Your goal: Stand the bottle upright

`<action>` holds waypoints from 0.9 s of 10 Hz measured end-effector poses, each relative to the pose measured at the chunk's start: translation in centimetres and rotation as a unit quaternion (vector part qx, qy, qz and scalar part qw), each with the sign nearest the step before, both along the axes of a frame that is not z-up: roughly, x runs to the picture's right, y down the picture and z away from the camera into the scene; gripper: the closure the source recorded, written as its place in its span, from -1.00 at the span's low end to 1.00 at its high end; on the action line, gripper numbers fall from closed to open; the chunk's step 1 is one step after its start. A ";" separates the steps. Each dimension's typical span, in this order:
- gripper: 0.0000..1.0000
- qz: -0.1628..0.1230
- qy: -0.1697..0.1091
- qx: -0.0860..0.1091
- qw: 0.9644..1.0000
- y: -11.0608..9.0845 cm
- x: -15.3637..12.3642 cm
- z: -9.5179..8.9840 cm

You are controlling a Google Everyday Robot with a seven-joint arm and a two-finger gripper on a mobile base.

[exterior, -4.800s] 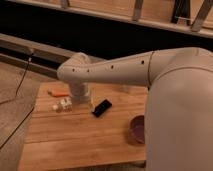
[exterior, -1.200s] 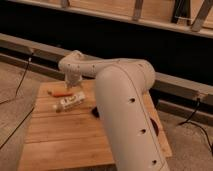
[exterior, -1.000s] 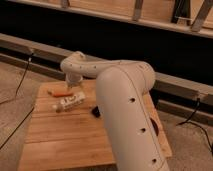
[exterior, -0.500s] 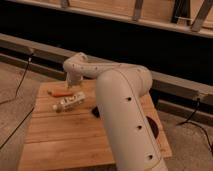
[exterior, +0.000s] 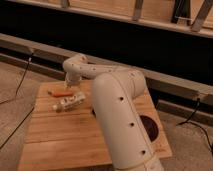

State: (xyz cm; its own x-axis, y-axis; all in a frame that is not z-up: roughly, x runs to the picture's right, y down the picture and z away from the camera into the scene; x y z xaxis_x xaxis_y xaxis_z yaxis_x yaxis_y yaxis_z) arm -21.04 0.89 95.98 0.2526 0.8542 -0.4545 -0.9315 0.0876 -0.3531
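Dim room: a dark wall band (exterior: 125, 42) across the far side, pale wooden rails (exterior: 100, 9) above it, grey floor (exterior: 12, 112) at left. In the middle, a light slatted wooden table (exterior: 60, 147).

On the table's far-left part, a small pale clear-whitish bottle (exterior: 70, 102) with a white label, down on its side and untouched. Lies with the long axis slanting from near-left to far-right; narrower end, probably the cap, toward the left. Just beyond it, a thin orange stick (exterior: 61, 93), flat on the wood, close to the bottle but apart from it.

Only 1 arm here: a thick white jointed arm (exterior: 120, 115), rising from the near right, filling the foreground, bending at an elbow over the table's far side and dropping to the 2-finger gripper (exterior: 69, 86). Hangs low over the wood on the far side of the bottle, by the right end of the orange stick. Spread wide, holding nothing.

At right, partly hidden behind the arm, a dark reddish round thing (exterior: 150, 127), well apart from the bottle.

Judged stage: approach, no grasp yet, bottle not yet upright. Key relation: bottle just to the near side of the gripper, long axis slantwise to the table's edges. Probably calls for a short move nearward and down, jaws set across the bottle's narrow width, then a tilt up onto the far-right end. Risks: rolling of the round body, or a nudge to the stick.
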 end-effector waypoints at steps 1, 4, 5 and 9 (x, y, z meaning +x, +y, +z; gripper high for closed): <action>-0.30 0.012 0.011 -0.013 1.000 0.2 0.4 -0.1; -0.30 0.064 0.036 -0.049 0.996 0.8 0.9 -1.6; -0.30 0.077 0.039 -0.058 0.995 1.3 0.8 -2.2; -0.30 0.117 0.046 -0.104 0.987 4.7 0.1 -4.3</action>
